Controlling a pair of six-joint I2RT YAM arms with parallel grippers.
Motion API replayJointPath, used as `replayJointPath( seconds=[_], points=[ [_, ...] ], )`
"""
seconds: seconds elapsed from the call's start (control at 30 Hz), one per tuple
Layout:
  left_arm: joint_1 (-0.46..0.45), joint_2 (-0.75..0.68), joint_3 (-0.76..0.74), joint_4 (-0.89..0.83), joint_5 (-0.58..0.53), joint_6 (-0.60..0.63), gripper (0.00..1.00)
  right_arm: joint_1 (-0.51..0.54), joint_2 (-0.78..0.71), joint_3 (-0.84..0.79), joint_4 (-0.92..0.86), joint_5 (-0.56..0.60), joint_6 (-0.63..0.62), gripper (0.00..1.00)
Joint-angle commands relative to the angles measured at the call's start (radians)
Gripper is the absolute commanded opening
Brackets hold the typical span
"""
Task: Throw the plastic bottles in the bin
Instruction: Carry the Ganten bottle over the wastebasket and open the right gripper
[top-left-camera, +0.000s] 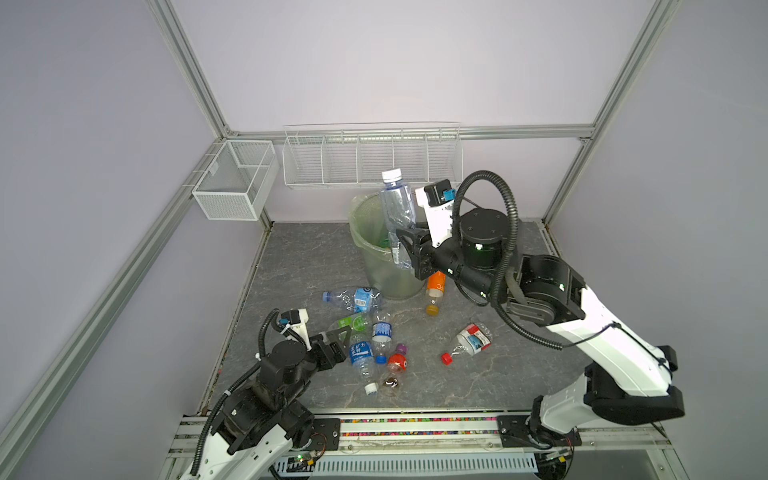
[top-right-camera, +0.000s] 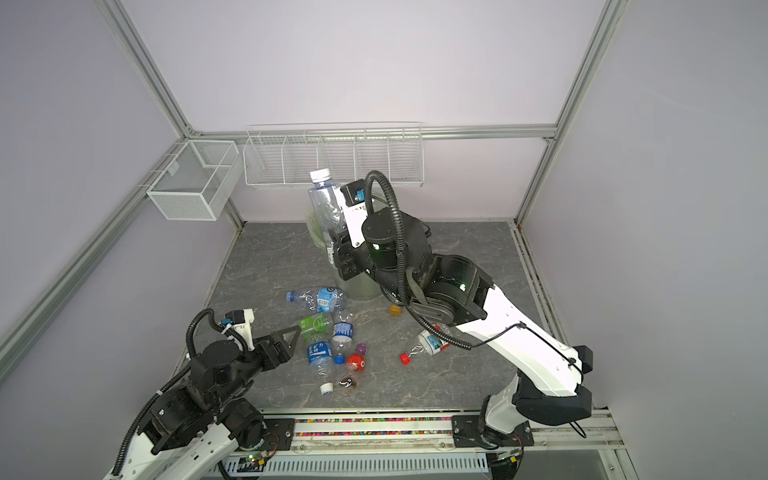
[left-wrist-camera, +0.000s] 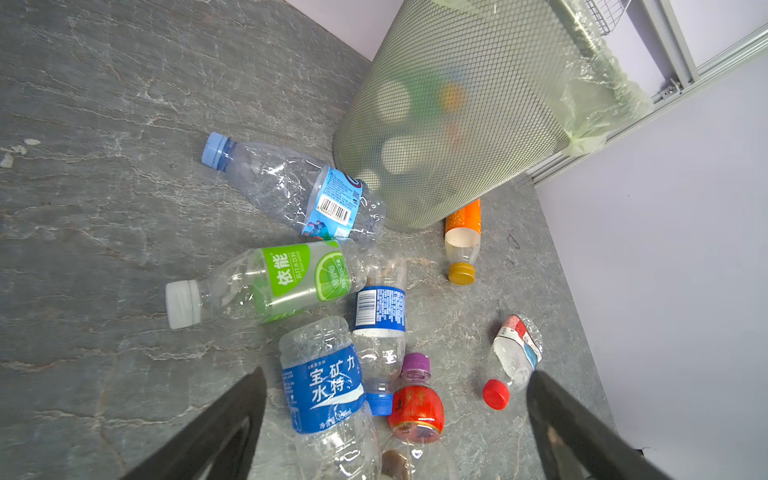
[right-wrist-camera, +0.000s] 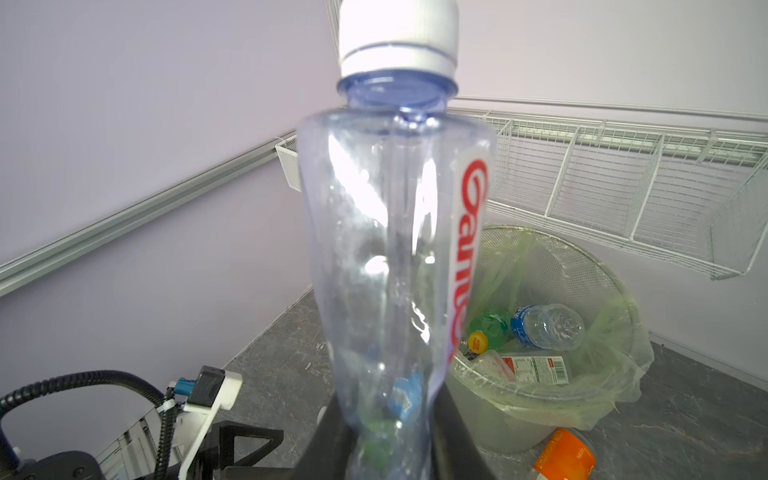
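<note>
Left gripper (top-left-camera: 344, 345), in a top view: wide, empty, beside the blue-label bottle (top-left-camera: 360, 353). Left wrist: it lies between the jaws, likely light, crushable; take the label band. Right wrist: right gripper (right-wrist-camera: 390, 432) clamps the clear bottle (right-wrist-camera: 386, 249), seemingly low, bin (right-wrist-camera: 573, 266) beyond.

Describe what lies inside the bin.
Inside the bin: a blue-labelled clear bottle, a green bottle beside a yellow cap, and a crushed white-labelled bottle. Anything beneath is covered; the large white-capped bottle hides part.
</note>
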Motion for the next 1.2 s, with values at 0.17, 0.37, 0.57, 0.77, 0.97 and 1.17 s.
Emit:
replayJointPath(
  seconds=[0.17,0.37,0.57,0.77,0.97,1.17],
  points=[
    [-0.005,-0.011,0.006,-0.021,-0.001,-0.008,0.97,-0.069,0.133,0.199,-0.048,-0.066,-0.042,0.06],
    [-0.005,-0.011,0.012,-0.029,-0.003,-0.007,0.97,-0.11,0.176,0.273,-0.06,-0.109,-0.029,0.06],
    [-0.005,-0.011,0.012,-0.029,-0.001,-0.009,0.97,-0.157,0.181,0.279,-0.063,-0.149,0.002,0.06],
    [-0.005,-0.011,0.012,-0.032,-0.001,-0.011,0.97,-0.205,0.205,0.298,-0.042,-0.187,0.009,0.06],
    [-0.006,-0.022,0.019,-0.047,-0.006,-0.017,0.96,-0.302,0.317,0.39,-0.085,-0.261,0.068,0.06],
    [-0.005,-0.041,0.024,-0.048,0.004,-0.028,0.96,-0.42,0.552,0.494,-0.231,-0.451,0.165,0.2]
  ],
)
